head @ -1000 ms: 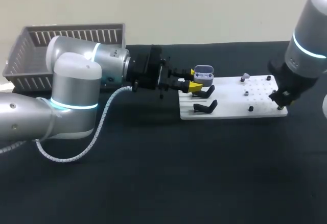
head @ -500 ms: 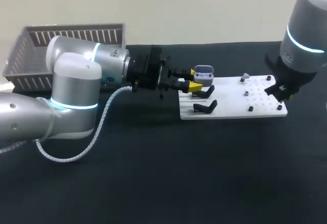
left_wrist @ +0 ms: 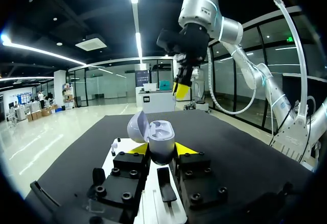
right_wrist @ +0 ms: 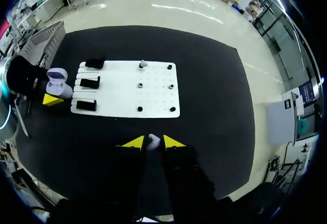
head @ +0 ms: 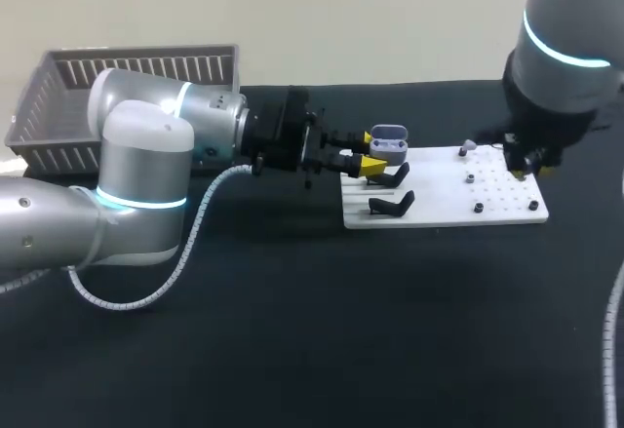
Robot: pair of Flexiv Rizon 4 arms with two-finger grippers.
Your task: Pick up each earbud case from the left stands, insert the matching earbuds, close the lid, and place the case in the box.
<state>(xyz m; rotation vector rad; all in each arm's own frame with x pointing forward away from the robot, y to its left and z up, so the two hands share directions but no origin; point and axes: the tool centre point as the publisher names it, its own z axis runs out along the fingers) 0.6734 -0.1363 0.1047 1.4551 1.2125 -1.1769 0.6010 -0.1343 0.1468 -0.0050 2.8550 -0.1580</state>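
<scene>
Across the black table (head: 322,330), toward two o'clock, lies a white board (head: 444,199) with black stands (head: 392,204). At its ten o'clock corner the left gripper (head: 369,152) clamps the open case (head: 388,137). Above its three o'clock end the right gripper (right_wrist: 153,143) pinches an earbud (right_wrist: 153,140). Far off at ten o'clock sits the box (head: 58,106).

The black table (head: 341,350) bore a white board (head: 448,189) with black stands (head: 393,204) and black pegs (head: 479,208); the basket (head: 58,87) was grey and slatted. The left arm (head: 146,165) and right arm (head: 565,19) were silver-grey, each with a glowing cyan ring and a black wrist, and the left trailed a white coiled cable (head: 199,215). The case (head: 388,138) was pale blue-grey, the earbud (right_wrist: 153,141) white, and the tips of the left gripper (head: 370,152) and right gripper (right_wrist: 152,143) bright yellow.
</scene>
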